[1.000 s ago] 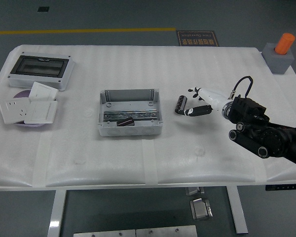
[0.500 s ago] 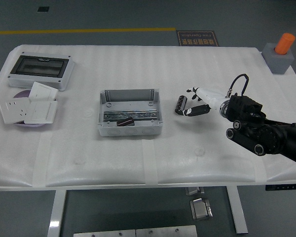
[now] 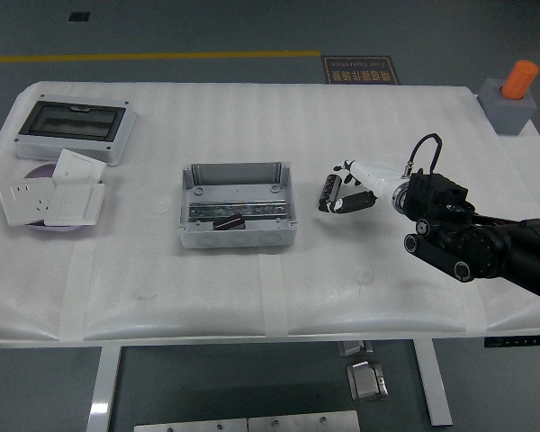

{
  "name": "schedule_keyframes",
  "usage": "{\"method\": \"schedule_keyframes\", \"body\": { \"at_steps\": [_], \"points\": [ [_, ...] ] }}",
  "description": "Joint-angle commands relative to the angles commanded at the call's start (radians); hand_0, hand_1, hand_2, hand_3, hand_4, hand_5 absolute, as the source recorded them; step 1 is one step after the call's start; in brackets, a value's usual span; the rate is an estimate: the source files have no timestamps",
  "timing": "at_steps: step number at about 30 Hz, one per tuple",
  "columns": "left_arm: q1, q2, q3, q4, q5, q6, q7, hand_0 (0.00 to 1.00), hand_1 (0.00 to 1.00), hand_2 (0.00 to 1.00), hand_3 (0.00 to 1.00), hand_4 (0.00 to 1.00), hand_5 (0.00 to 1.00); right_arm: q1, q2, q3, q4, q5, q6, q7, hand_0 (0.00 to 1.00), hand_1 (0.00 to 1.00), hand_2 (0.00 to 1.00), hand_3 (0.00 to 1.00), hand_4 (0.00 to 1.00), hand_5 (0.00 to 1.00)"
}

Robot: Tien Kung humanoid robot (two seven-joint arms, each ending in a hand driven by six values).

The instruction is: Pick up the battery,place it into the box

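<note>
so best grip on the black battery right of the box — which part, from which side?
Take the battery across its narrow width, at mid-length. It lies flat as a short bar, long axis running roughly near-to-far, so its left and right flanks are the graspable faces. Come from the right and above, where the right hand already is, with its fingers at the battery's right flank. The grey box sits clear to the left.

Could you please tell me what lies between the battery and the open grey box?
Only bare white table separates the battery from the grey box in the head view; the right robot hand is at the battery.

Right robot hand [image 3: 353, 184] now closer to the battery [image 3: 329, 191], fingers open.
</note>
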Motion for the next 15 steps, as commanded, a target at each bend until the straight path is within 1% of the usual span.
{"method": "schedule_keyframes", "body": {
  "at_steps": [8,15],
  "points": [
    [0.000,0.000,-0.009,0.000,0.010,-0.001,0.002,0.458,0.581,0.401,0.512,0.452,0.308,0.000,0.006,-0.017,-0.004,0.002,-0.012,0.003,0.867,0.694,0.739,0.884,0.980,0.701],
    [-0.001,0.000,-0.006,0.000,0.009,0.000,0.001,0.459,0.581,0.401,0.512,0.452,0.308,-0.004,0.009,-0.027,-0.009,0.002,-0.034,0.002,0.858,0.688,0.732,0.879,0.969,0.700]
  ]
}}
